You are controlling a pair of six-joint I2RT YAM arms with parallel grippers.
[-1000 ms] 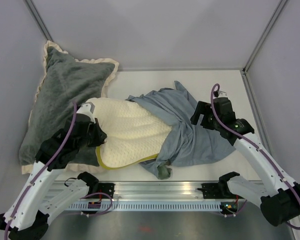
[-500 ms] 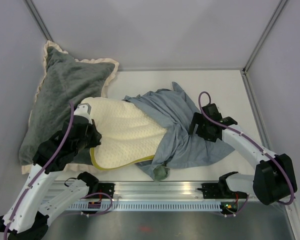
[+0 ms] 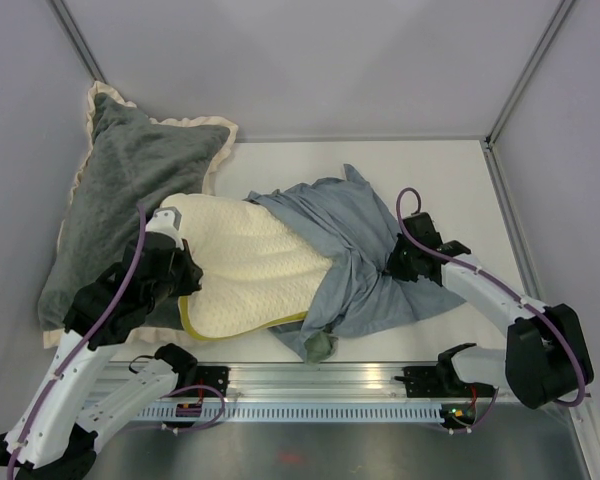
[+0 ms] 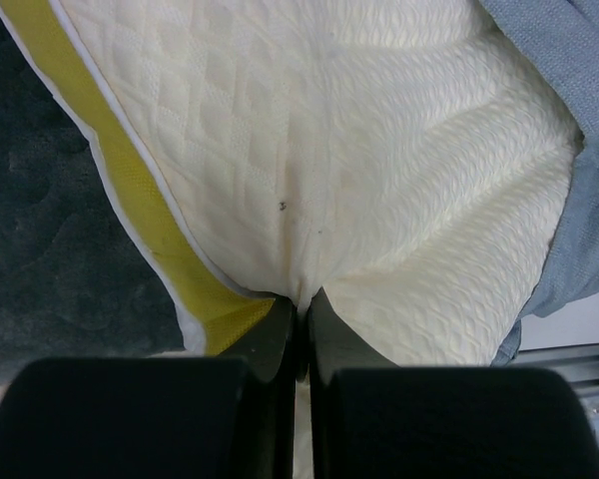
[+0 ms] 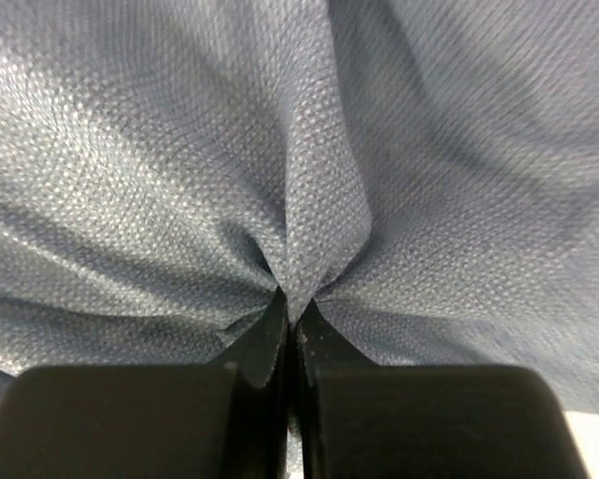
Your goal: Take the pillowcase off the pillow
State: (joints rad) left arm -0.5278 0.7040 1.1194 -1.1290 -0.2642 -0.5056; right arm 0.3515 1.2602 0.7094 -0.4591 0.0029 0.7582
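Cream-white quilted pillow with yellow-green edge band (image 3: 250,262) lies on white table (image 3: 460,175), centre-left, its left end against large dark grey plush pillow with cream ruffle (image 3: 120,185). Thin grey-blue cloth pillowcase (image 3: 365,255) bunched over pillow's right end, about half of pillow bare. Rest of pillowcase spread on table to right, sage-green corner at near edge. Left gripper (image 4: 301,304) pinched tight on pillow's near-left edge, just beside yellow band. Right gripper (image 5: 290,311) clamped on pillowcase fold, cloth puckering into jaws.
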